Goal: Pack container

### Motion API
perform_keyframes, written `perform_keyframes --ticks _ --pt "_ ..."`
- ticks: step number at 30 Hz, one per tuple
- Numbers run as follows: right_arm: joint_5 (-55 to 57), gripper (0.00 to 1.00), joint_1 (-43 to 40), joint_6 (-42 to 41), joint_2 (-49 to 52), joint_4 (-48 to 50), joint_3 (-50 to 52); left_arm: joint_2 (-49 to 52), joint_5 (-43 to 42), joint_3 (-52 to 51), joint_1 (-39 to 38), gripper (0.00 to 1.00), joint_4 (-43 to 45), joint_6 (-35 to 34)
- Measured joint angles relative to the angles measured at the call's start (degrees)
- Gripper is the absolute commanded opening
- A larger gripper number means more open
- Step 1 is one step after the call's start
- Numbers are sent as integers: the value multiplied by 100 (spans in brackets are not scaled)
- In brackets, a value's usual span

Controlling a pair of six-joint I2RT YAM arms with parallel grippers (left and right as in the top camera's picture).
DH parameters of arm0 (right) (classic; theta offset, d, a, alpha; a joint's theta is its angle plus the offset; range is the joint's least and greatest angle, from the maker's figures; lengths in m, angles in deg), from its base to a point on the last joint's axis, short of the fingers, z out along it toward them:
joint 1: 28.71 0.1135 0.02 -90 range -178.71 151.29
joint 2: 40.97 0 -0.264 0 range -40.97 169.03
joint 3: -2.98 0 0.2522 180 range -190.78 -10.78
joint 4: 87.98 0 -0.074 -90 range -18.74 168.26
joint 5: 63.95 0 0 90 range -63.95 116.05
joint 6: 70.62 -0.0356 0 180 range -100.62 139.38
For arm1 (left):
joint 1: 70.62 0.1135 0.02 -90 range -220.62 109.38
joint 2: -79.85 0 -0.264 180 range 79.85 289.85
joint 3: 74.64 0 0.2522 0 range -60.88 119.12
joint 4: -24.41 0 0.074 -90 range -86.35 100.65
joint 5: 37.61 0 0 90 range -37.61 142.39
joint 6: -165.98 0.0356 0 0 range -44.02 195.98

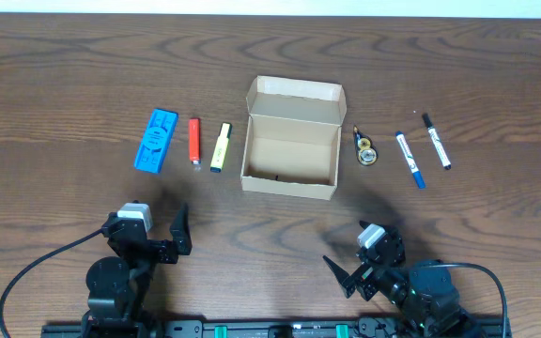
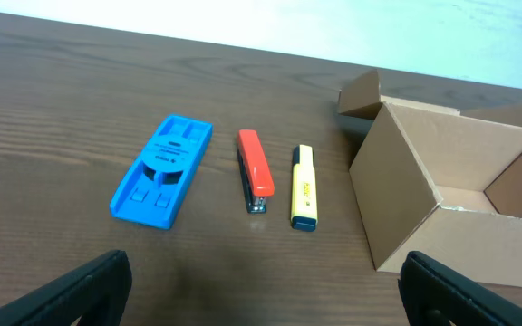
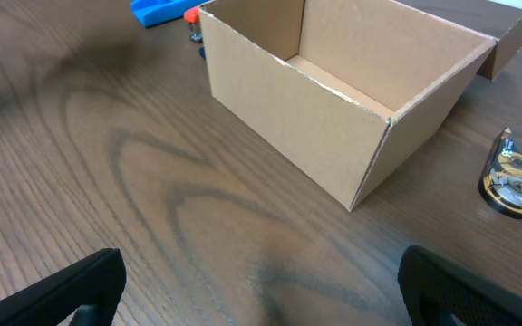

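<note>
1. The container sits open at the middle of the table, somewhat nearer the far edge than the near one. Its flap lid is tipped back toward the far edge, and its long walls run parallel to that edge.
2. On the left side a blue plastic piece, a red stapler and a yellow highlighter lie in a row. They are apart from one another, and the highlighter is just beside the box's left wall without touching it.
3. On the right side lie a correction tape roller, near the box's right wall, then a blue marker and a black marker. Each is separate from the next.
4. The left gripper hangs by the near edge, left of centre, with its fingers spread wide and holding nothing.
5. The right gripper hangs by the near edge, right of centre, its fingers likewise wide and holding nothing.
6. A broad strip of table top runs between the row of things and both grippers. Wide margins reach out to the left and right edges.
</note>
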Motion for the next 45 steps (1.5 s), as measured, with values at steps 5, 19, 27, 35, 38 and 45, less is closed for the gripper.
perform_keyframes --ticks 5,19,27,35,38,45 --pt "0 99 0 0 0 0 0 0 0 0 0 95 0 0" --pt "0 99 0 0 0 0 0 0 0 0 0 95 0 0" --pt "-2 99 0 0 0 0 0 0 0 0 0 95 0 0" --pt "0 99 0 0 0 0 0 0 -116 0 0 95 0 0" --pt "0 99 0 0 0 0 0 0 -382 0 0 95 0 -26" --pt "0 99 0 0 0 0 0 2 -852 42 0 95 -168 -376"
